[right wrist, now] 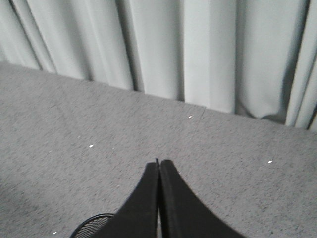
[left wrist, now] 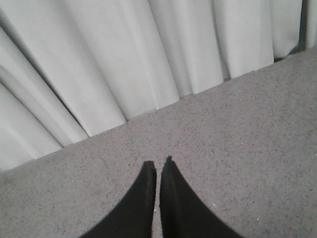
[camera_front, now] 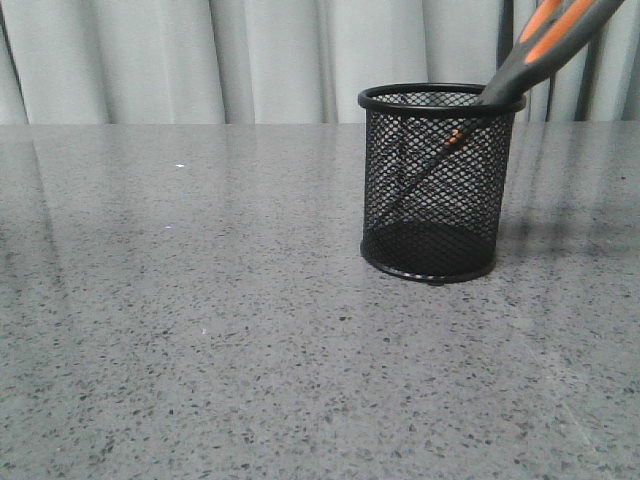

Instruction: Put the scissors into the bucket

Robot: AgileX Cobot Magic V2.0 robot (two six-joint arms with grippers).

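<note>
The black wire-mesh bucket (camera_front: 437, 190) stands upright on the table, right of centre in the front view. The scissors (camera_front: 545, 45) stand in it, blades down and visible through the mesh. They lean against the rim, and the dark grey, orange-lined handles stick out to the upper right. Neither gripper shows in the front view. My left gripper (left wrist: 158, 162) is shut and empty over bare table. My right gripper (right wrist: 159, 162) is shut and empty, and part of the bucket's rim (right wrist: 94, 225) shows beside its fingers.
The grey speckled table (camera_front: 200, 300) stretches wide to the left of and in front of the bucket. A pale pleated curtain (camera_front: 250, 60) hangs along the table's far edge and shows in both wrist views.
</note>
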